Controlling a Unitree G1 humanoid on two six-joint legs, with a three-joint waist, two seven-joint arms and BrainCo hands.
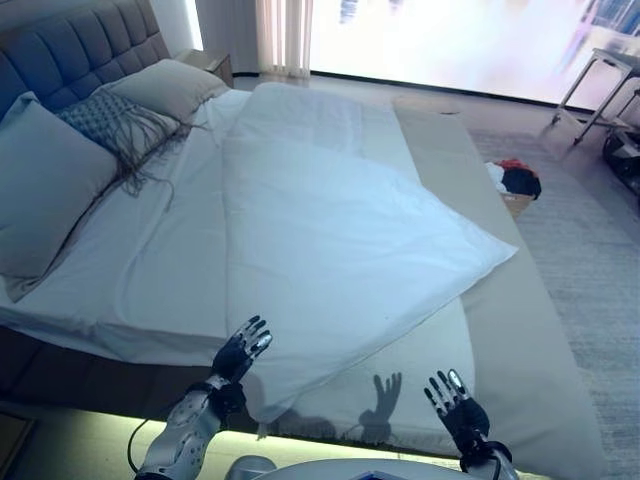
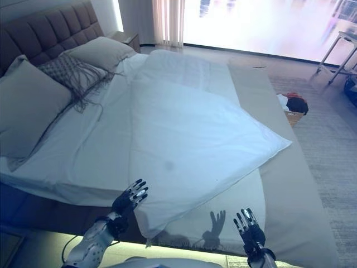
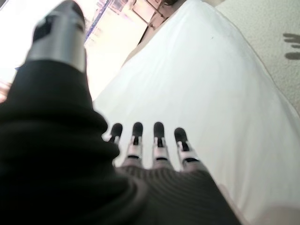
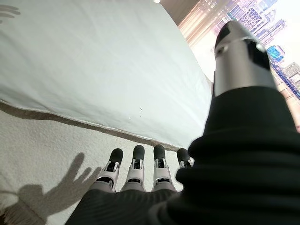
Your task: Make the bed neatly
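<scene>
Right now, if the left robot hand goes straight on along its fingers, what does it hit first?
Probably the white duvet. The left robot hand is open, fingers straight, pointing over the duvet's near edge; its wrist view shows only white cloth ahead. Height above the cloth is unclear.

A home bedroom: padded headboard (image 1: 70, 45), pillows (image 1: 40, 180), white duvet (image 1: 330, 230), nightstand (image 1: 212, 63), curtained window (image 1: 285, 35).

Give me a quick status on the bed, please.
Left hand open at the duvet edge. Right hand open over the beige cover, touching nothing. Duvet crooked, corner overhanging. Nothing in the way.
</scene>
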